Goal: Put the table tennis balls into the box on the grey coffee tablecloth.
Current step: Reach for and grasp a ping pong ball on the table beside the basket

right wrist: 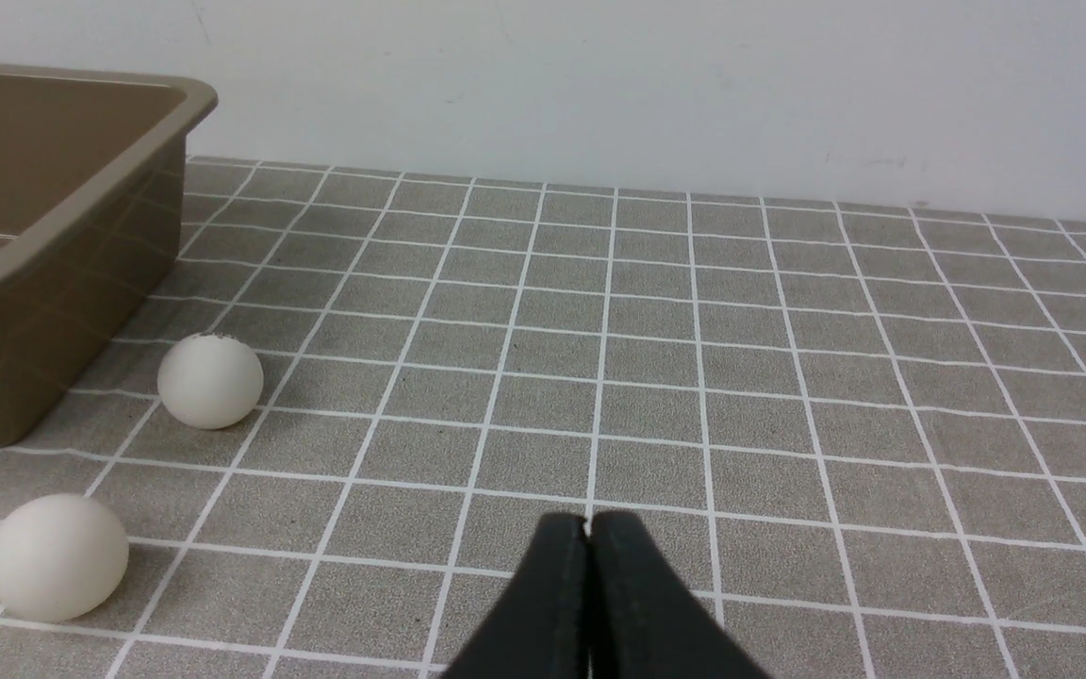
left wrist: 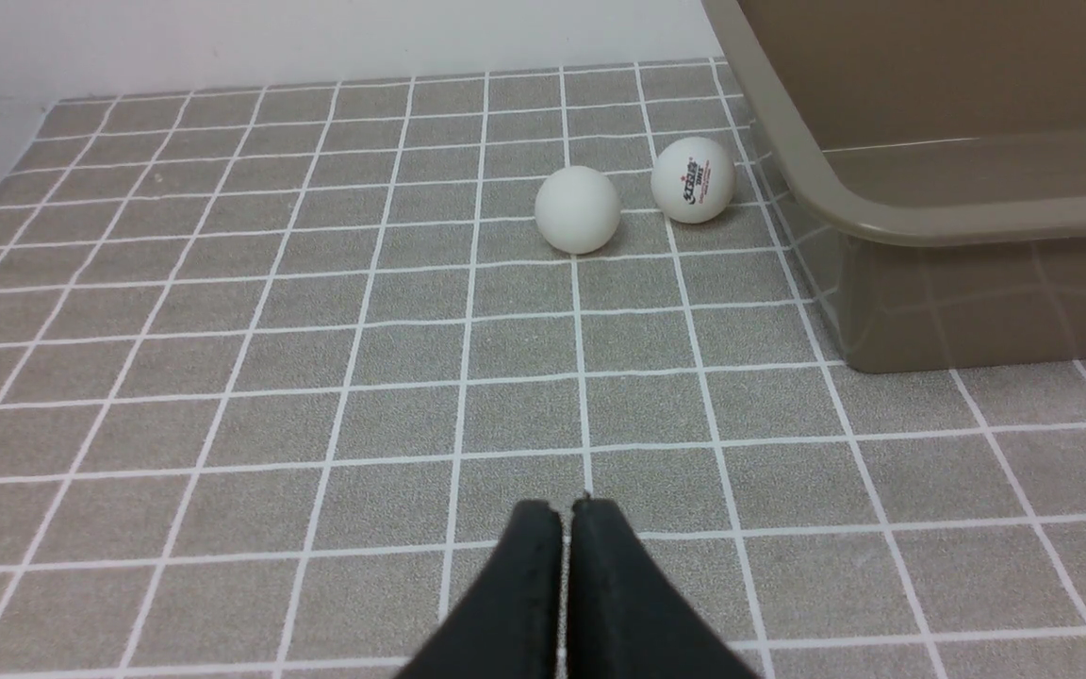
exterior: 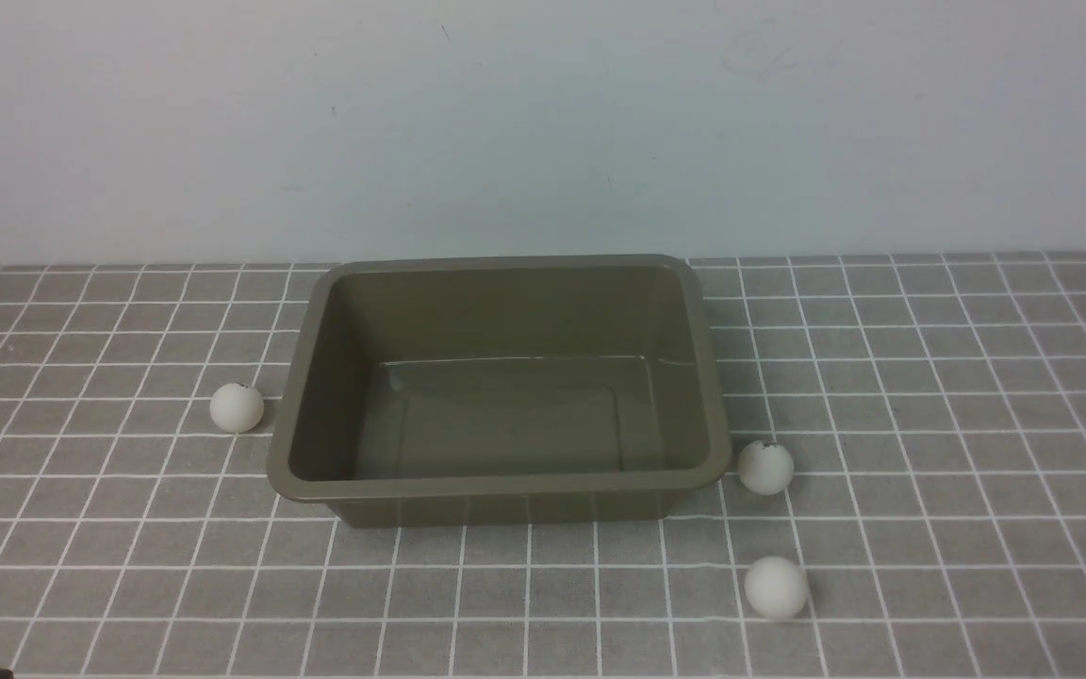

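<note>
White balls (exterior: pixel 766 467) L+R of box (exterior: pixel 505 486), on cloth (exterior: pixel 929 377).

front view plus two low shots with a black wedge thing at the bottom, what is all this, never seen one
This is a robot with two arms. The front view looks forward from between them. It shows an empty brown box on a checked grey tablecloth, with a left ball, a right ball by the box's corner and a front ball nearer the robot. The other two pictures come from a camera on each wrist. The black wedge is that arm's pincer: the left gripper and the right gripper, both shut, holding nothing. The left wrist picture shows a plain ball and a printed ball beside the box; the front view shows only one there, I cannot tell why.
</note>
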